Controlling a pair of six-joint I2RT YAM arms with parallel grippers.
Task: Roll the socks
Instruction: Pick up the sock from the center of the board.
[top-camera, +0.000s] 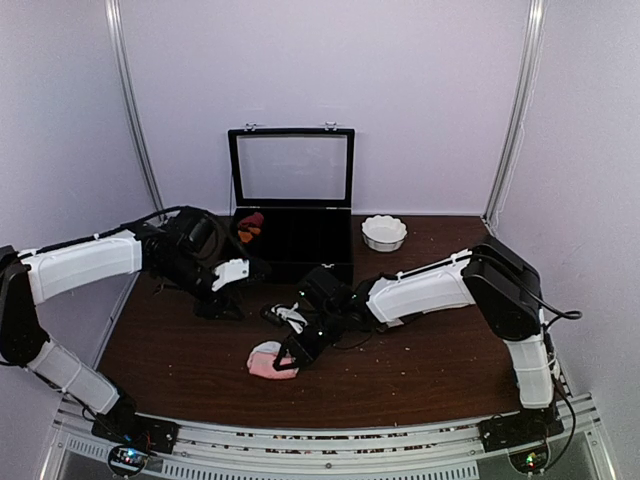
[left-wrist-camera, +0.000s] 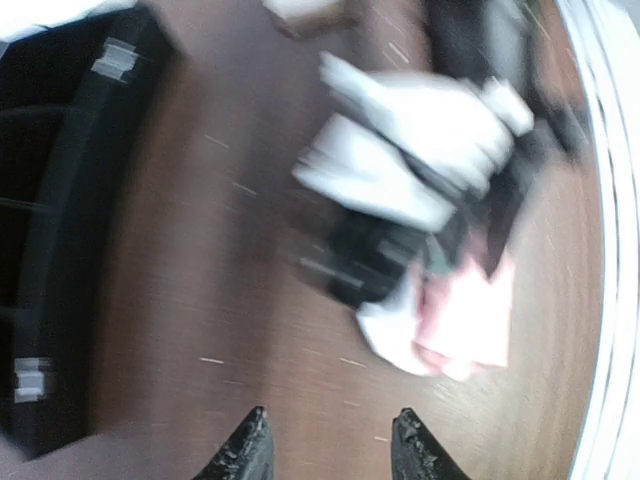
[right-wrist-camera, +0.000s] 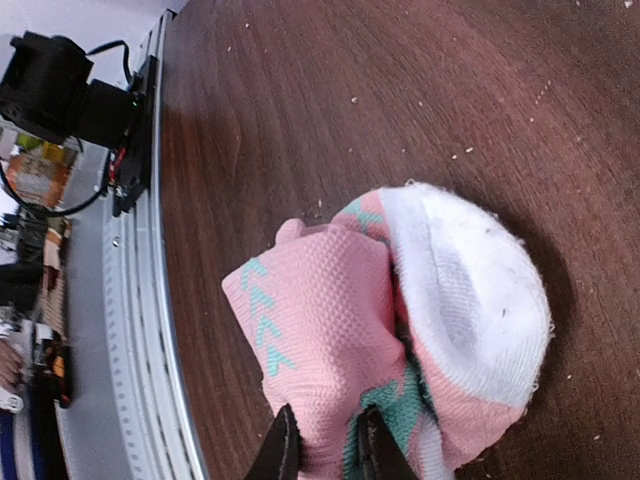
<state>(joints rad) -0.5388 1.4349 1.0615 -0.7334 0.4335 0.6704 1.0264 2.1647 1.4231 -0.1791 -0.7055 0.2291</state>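
- Right wrist view: the pink sock (right-wrist-camera: 330, 330) is seen bunched into a rounded bundle on the dark wooden tabletop (right-wrist-camera: 400, 90), with mint chevrons on the pink knit and a white patch domed over its far side
- The right end effector (right-wrist-camera: 327, 425) is clamped together on a fold of pink fabric at the near edge of that bundle; the two dark fingertips (right-wrist-camera: 283, 440) are pressed into the cloth with only the fold between them
- Top external view: the same bundle (top-camera: 265, 362) is found near the front middle of the tabletop (top-camera: 420, 360), directly under the tip of the right end effector (top-camera: 297, 350), which is angled down onto it from the right
- The left end effector (top-camera: 222, 303) is held above the tabletop to the left of the bundle, well apart from it and just in front of the open black box (top-camera: 300, 245)
- Left wrist view, blurred: the left end effector (left-wrist-camera: 330, 440) is shown with its tips apart and only bare wood between them; the pink sock (left-wrist-camera: 470, 320) is seen beyond, under the other arm
- A dark red and orange bundle (top-camera: 250, 224) is seen in the left of the box, and a white bowl (top-camera: 384, 232) is placed to the box's right
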